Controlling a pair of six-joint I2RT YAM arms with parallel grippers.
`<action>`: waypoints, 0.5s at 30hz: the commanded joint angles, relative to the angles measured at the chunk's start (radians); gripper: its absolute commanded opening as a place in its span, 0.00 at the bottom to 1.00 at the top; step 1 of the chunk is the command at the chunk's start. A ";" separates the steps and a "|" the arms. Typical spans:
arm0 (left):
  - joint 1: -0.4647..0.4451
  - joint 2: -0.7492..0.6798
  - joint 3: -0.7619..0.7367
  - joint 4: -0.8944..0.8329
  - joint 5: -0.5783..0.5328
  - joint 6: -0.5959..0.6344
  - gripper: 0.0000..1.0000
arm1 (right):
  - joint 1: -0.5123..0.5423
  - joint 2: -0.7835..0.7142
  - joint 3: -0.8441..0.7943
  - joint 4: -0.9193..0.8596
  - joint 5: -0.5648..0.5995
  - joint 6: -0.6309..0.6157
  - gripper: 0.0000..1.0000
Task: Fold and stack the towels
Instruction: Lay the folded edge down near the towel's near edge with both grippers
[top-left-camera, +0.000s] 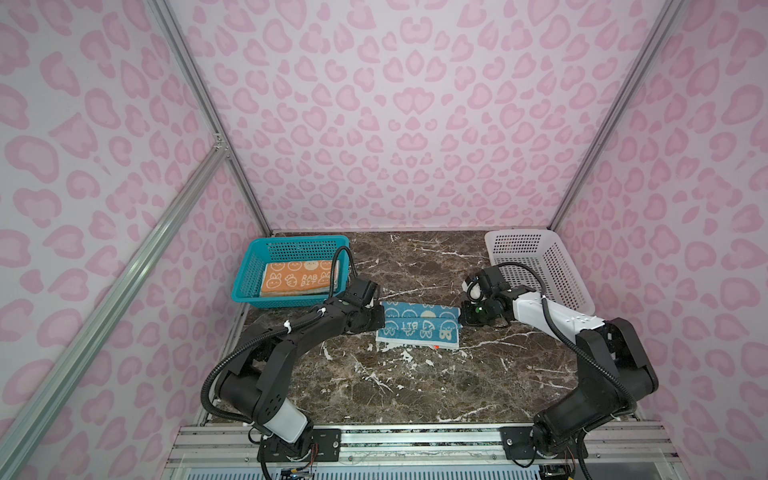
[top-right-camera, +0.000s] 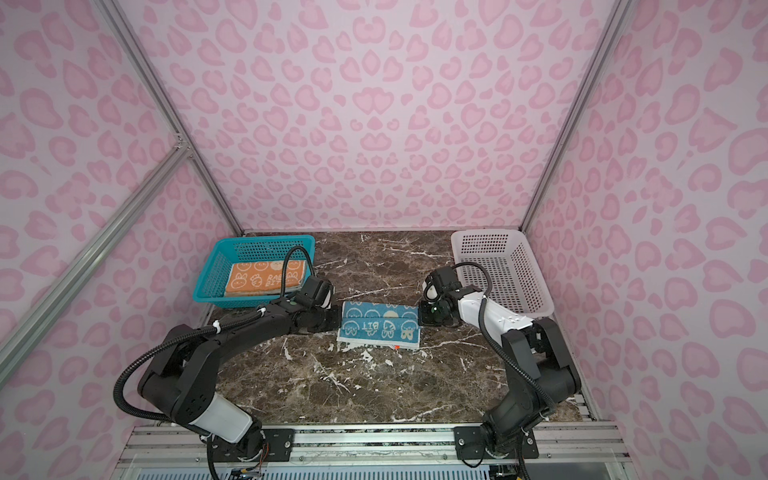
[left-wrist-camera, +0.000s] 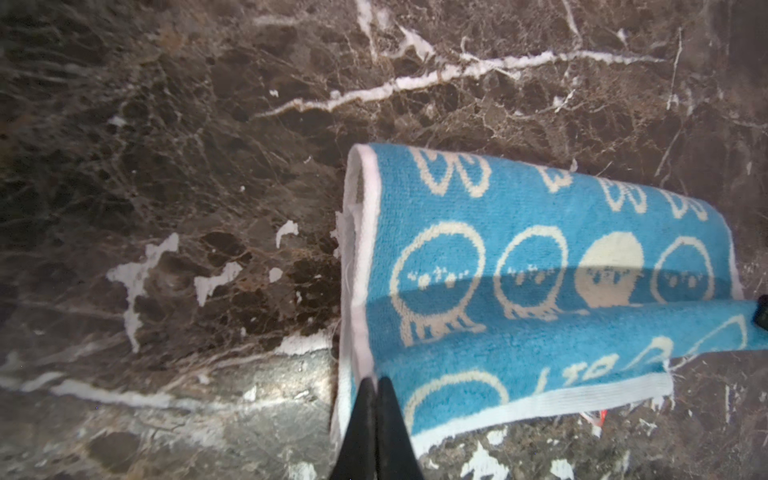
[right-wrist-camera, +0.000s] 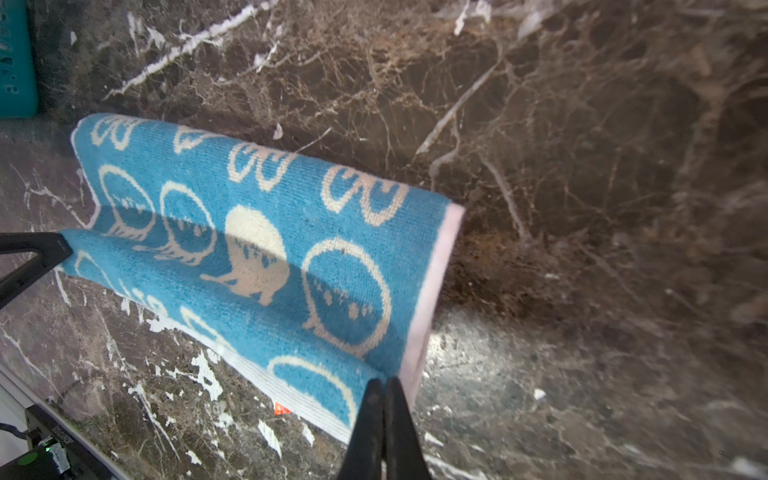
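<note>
While at opposite ends, left end effector and right end effector, both closed on blue towel.

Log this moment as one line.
left gripper: shut on blue towel | right gripper: shut on blue towel | orange towel: in teal basket | stage: mid-fold

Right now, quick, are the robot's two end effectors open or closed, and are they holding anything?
Left end effector: closed, pinching the blue towel.
Right end effector: closed, pinching the other end of it.
</note>
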 joint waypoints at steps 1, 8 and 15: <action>0.002 -0.011 -0.002 -0.022 -0.032 0.003 0.03 | 0.013 -0.005 -0.033 -0.008 0.025 0.004 0.00; 0.001 0.025 -0.038 0.012 -0.023 -0.002 0.03 | 0.029 0.026 -0.093 0.052 0.027 0.027 0.00; -0.003 0.033 -0.049 0.029 -0.015 -0.005 0.09 | 0.031 0.039 -0.093 0.058 0.030 0.025 0.00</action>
